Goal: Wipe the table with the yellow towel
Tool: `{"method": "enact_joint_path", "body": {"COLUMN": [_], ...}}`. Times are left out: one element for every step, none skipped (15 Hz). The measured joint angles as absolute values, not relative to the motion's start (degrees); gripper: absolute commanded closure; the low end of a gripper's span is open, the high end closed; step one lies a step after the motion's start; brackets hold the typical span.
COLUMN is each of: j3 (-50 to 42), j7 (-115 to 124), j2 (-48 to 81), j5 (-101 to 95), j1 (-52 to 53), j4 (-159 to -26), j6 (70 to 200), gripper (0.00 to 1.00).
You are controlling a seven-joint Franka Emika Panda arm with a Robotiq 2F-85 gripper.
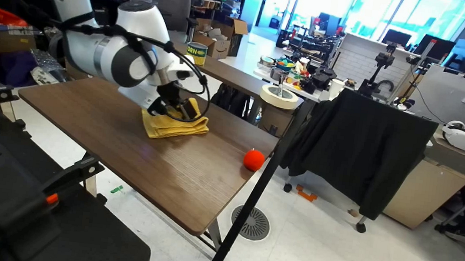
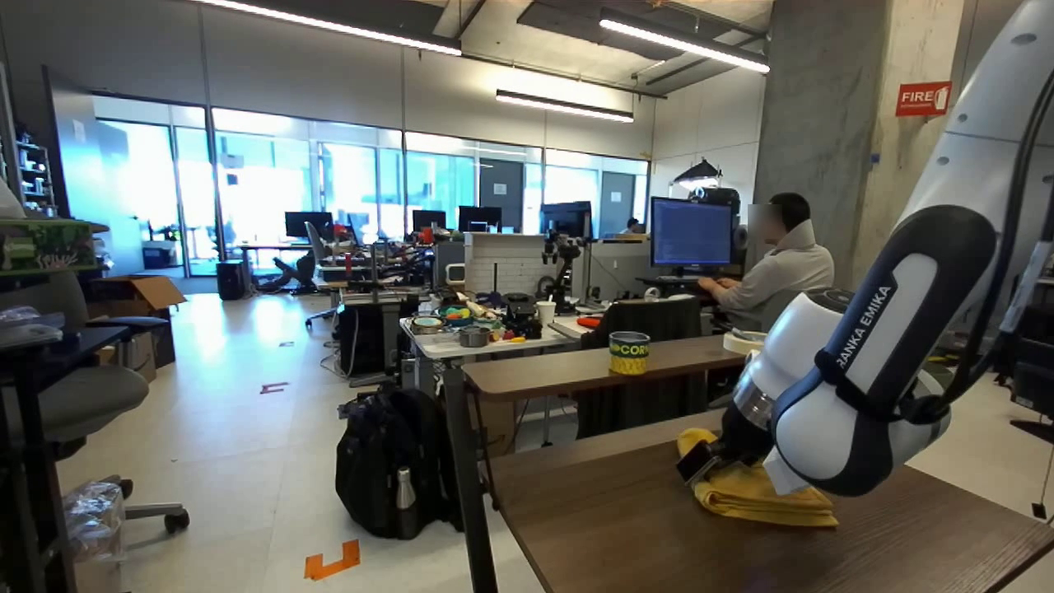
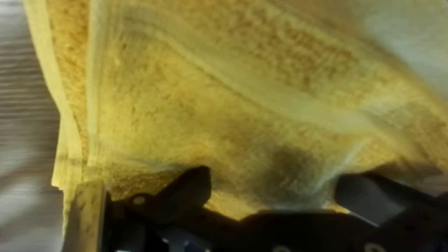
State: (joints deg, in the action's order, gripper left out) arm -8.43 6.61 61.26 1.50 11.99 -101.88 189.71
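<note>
Yellow and blurred, the towel filled most of my wrist view; it lay folded on the brown table, beneath my gripper. My jaws stood spread wide, unclenched (the right edge of that view cut one side of them off). Whether the tips pressed down on the towel, I could not tell. In an exterior view my arm hid part of it, and the bottom edge cropped the table.

Arm bent, pincer angled downward and apparently spread wide
</note>
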Motion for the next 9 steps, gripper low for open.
{"method": "enact_joint_path", "body": {"j3": [-7.40, -6.91, -6.77, -6.85, -7.17, -7.90, -8.99, -10.31, -11.67], "j7": [5.83, 5.61, 5.60, 5.60, 5.61, 5.63, 5.76, 6.07, 6.44], "j2": [60.50, 59.62, 58.83, 58.14, 57.45, 56.81, 56.28, 55.68, 55.14], "j5": [1.38, 1.40, 1.51, 1.68, 1.84, 2.12, 2.66, 3.05, 3.49], "j1": [13.18, 14.66, 15.92, 16.97, 17.72, 18.46, 19.33, 20.16, 20.88], "j4": [-103.81, -105.47, -106.85, -108.01, -108.96, -109.84, -110.60, -111.41, -112.22], "j6": [189.97, 190.02, 189.82, 189.28, 188.39, 187.37, 186.11, 184.71, 183.31], "gripper": [0.00, 0.00, 0.00, 0.00, 0.00, 0.00, 0.00, 0.00, 0.00]}}
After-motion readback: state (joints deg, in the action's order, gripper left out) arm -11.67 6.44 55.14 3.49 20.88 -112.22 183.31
